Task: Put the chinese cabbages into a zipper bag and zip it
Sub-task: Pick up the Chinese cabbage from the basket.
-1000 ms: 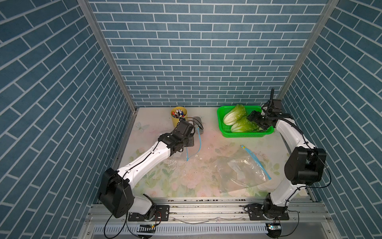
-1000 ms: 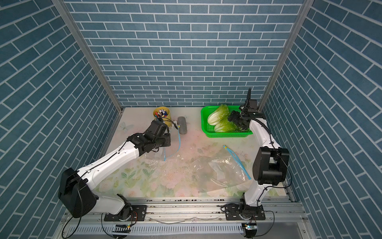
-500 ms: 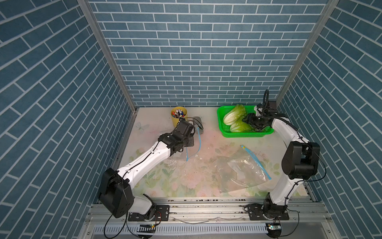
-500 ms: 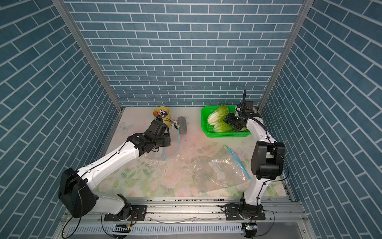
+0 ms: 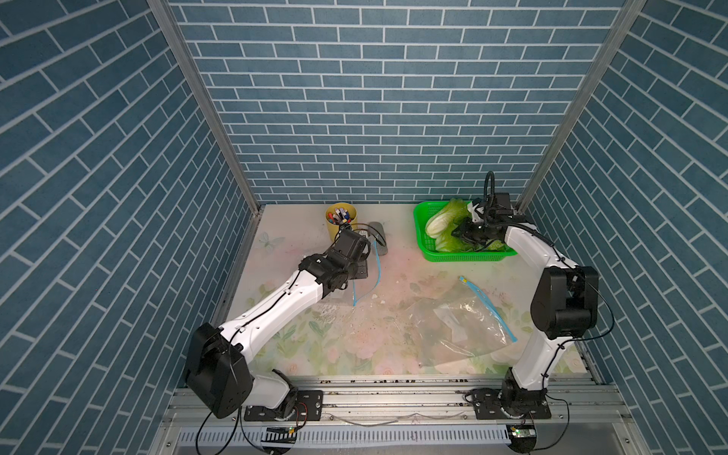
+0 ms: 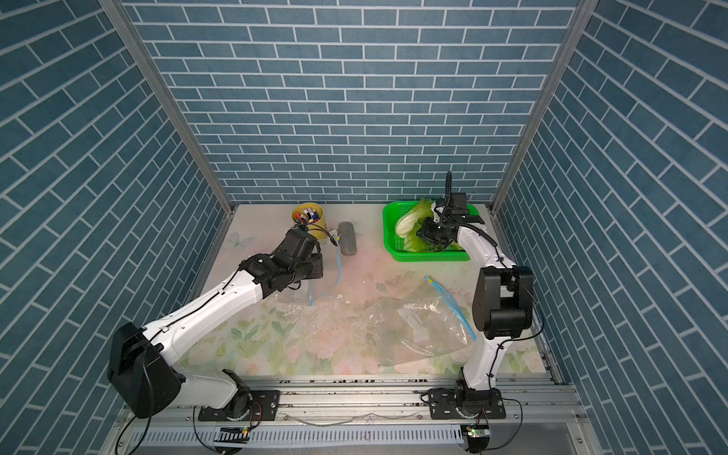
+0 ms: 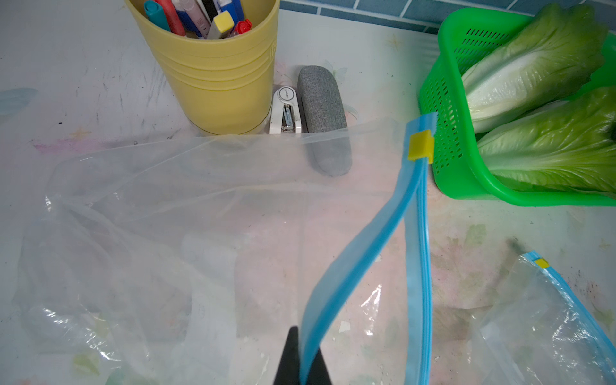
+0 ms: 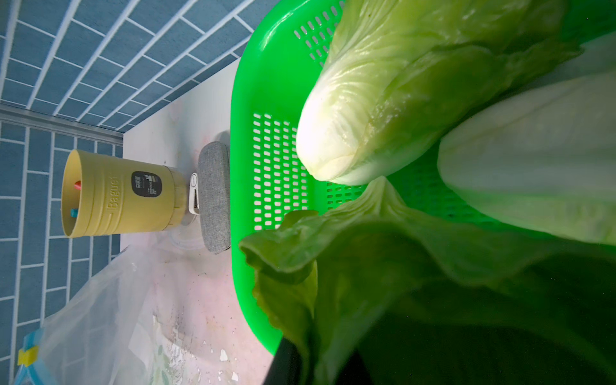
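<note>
Blue zip strip [image 7: 363,253] of zipper bag [image 7: 166,216] pinched by left gripper [image 7: 303,363], fingertips cut off at frame edge. In green basket [image 8: 266,83], chinese cabbages [image 8: 366,116] seen lying; leaf of one clamped by right gripper [image 8: 320,370], fingers mostly hidden under leaves.

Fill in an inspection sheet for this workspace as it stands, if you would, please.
Surface: floral table, littered with small crumbs.
Job's things: two Chinese cabbages in green basket; one zipper bag held open, spare zipper bag lying flat.
Clutter: yellow pen cup, stapler, grey case.
Grippers: left gripper shut on held bag's blue zip strip; right gripper shut on a cabbage's leaves, inside basket.
Cables: black wrist cable looping above right gripper.
Surroundings: blue brick-pattern walls.
</note>
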You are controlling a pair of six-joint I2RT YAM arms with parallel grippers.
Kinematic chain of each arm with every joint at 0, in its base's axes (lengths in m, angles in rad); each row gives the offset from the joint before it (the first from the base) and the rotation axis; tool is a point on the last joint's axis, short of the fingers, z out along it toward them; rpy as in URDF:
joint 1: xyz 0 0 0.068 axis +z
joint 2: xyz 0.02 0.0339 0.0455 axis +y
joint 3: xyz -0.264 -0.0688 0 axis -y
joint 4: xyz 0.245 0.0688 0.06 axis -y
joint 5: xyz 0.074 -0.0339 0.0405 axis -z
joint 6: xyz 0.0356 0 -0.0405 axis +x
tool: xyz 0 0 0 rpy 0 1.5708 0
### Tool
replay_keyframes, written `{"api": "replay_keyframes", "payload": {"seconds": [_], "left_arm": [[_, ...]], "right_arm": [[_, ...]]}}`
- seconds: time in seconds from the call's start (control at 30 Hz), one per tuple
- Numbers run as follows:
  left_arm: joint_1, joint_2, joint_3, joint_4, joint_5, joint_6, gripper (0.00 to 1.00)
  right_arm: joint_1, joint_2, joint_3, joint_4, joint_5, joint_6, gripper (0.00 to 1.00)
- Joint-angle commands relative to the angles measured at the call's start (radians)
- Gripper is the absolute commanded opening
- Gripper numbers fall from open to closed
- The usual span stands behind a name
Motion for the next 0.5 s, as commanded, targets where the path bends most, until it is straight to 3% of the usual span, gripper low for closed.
{"api": "replay_keyframes", "payload": {"seconds": [0.0,0.47], "left_arm": [[0.0,-0.032,-0.015,-0.034,-0.03,-0.006,0.0],[0.001,-0.034,-0.01,-0.04,-0.012,-0.033,0.0]], "right_arm": [[0.015,-0.009,-0.025,0.01,-0.035,-0.012,0.03],[0.015,-0.23,-0.126,0.054,0.121,0.029,0.0]]}}
